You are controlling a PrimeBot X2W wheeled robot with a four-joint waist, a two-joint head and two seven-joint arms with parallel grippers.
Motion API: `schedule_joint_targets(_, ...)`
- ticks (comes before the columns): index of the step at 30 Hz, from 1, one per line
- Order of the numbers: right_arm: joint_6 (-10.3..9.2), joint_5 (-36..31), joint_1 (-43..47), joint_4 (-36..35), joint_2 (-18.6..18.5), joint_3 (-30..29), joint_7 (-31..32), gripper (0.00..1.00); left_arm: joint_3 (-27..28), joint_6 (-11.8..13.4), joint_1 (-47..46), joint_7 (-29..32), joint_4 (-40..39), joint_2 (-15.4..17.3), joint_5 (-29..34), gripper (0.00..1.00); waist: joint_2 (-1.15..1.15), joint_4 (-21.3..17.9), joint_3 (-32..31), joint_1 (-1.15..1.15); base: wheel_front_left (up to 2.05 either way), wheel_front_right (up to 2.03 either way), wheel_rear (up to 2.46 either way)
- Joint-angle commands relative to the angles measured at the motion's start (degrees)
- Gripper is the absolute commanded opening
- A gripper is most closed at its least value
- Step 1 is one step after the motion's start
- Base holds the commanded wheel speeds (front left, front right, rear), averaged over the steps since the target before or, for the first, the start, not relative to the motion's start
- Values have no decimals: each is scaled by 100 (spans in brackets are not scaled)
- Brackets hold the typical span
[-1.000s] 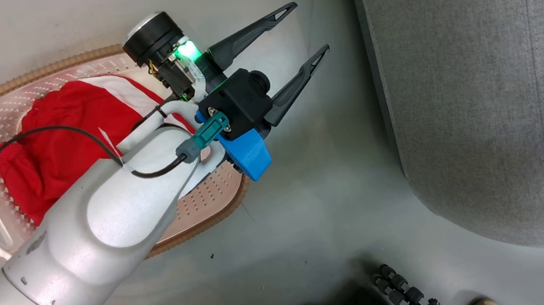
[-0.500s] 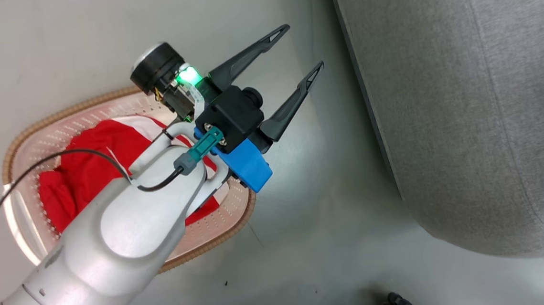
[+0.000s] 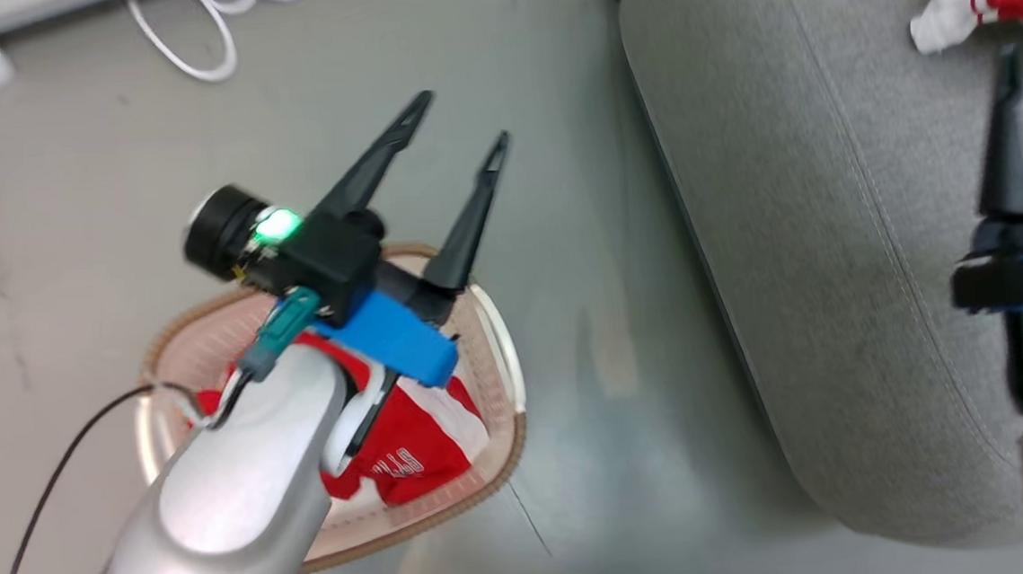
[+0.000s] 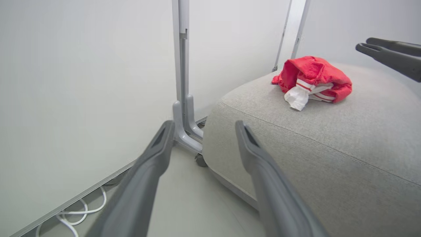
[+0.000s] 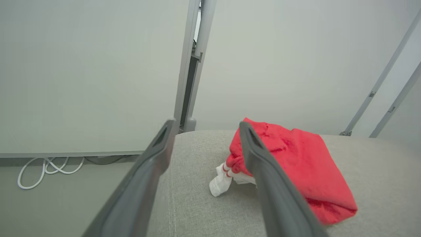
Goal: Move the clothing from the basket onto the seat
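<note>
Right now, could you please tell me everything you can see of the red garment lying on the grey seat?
The red garment is soft, bright-red fabric crumpled into a loose heap, with white trim and red-and-white stripes spilling out at one edge. It lies on top of the grey seat, set back from the rounded near edge, and rests on the cushion alone. The open right tool stands clear of it.

Soft, even, bright light in every view, no hard shadows. The head view is motion-blurred: the long dark fingers at its right edge smear, and the glossy grey floor carries a pale glare patch. A small green indicator lamp glows. Wrist views tilt the grey metal wall posts outward.
</note>
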Motion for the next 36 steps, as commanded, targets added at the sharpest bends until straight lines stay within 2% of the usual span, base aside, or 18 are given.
schedule_joint_targets(1,-6,45,132,-58,36,106,-5,100,136,37,181,-17,-45,-3,15,100,0,278,-399,1,0,0,0)
schedule_joint_targets(8,-6,166,379,-246,210,770,-5,100,1129,128,1032,-17,-296,-98,169,100,0,661,-1008,1,0,0,0)
schedule_joint_targets(20,-6,430,1134,-210,461,1183,-5,100,2606,-63,2514,-17,-617,-474,641,100,0,1160,-1881,1,0,0,0)
schedule_joint_targets(28,-6,542,1746,-140,566,1146,-5,100,3228,-328,3297,-18,-668,-753,960,100,0,1286,-2345,1,0,0,0)
schedule_joint_targets(36,-6,601,2189,-78,648,1067,-5,100,3562,-525,3780,-18,-641,-925,1200,100,0,1322,-2621,1,0,0,0)
